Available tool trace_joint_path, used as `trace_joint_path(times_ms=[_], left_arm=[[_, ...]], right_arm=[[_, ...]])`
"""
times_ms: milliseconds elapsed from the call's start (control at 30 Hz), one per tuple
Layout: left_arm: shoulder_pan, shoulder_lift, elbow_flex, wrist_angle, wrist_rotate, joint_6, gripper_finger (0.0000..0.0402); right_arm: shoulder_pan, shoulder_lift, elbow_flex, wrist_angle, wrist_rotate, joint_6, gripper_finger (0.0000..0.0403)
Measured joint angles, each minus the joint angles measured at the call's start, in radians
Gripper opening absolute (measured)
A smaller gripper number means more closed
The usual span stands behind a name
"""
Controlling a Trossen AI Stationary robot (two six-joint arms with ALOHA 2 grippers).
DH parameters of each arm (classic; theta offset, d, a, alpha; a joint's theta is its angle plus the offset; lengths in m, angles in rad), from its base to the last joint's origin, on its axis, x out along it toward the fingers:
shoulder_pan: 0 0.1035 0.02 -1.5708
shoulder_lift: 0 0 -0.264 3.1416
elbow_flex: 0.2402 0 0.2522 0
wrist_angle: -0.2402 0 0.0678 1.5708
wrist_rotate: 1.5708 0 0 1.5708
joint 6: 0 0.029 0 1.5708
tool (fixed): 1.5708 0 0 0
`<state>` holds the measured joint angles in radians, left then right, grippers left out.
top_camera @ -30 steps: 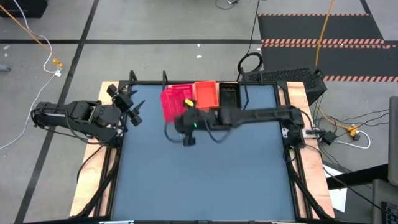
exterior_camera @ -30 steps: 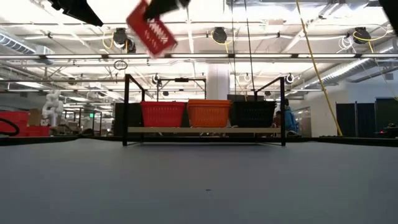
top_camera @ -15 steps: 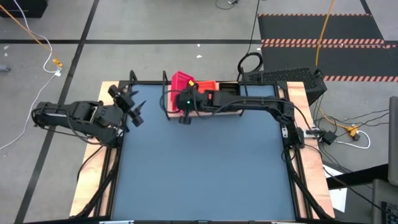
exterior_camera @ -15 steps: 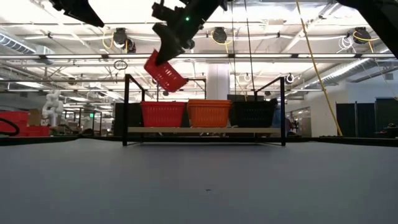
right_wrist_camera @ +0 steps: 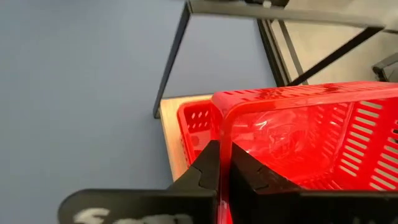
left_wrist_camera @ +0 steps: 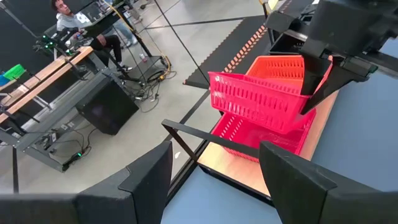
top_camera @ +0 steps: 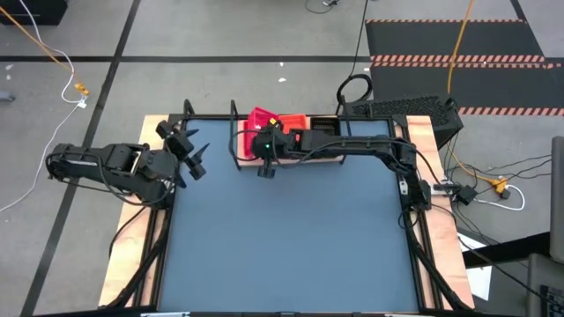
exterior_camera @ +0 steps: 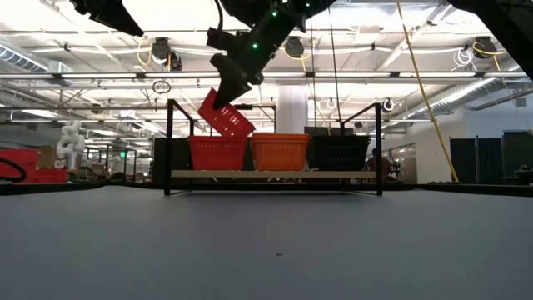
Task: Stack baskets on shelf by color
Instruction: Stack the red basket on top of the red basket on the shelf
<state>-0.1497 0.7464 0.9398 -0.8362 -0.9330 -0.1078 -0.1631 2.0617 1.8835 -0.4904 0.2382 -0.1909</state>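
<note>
The right pincer (exterior_camera: 226,88) pinches the rim of a pinkish-red plastic basket with holes (exterior_camera: 226,115). It hangs tilted just above the same-colour basket (exterior_camera: 218,153) on the light wooden shelf (exterior_camera: 275,174). So tilted, it could catch a rim and jam. A moment ago it hung higher. The left pincer (top_camera: 192,154) waits spread wide at the surface's left edge.

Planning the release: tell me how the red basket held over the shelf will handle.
The held red basket looks stiff: gripped by one wall in the right tool, it keeps its shape. It is probably light. Hanging tilted above the shelf's red basket, it may tip or land crooked.
</note>
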Motion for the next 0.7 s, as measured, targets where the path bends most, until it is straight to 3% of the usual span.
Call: trace_joint_path(times_ms=[400,700], left_arm=[[0.000,0.000,0.000,0.004,0.000,0.008,0.0241],[0.000,0.000,0.000,0.004,0.000,0.001,0.0241]], right_arm=[[-0.001,0.000,-0.016,-0.001,0.027,-0.047,0.0017],[-0.002,0.000,-0.016,0.057,0.068,-0.083,0.0131]])
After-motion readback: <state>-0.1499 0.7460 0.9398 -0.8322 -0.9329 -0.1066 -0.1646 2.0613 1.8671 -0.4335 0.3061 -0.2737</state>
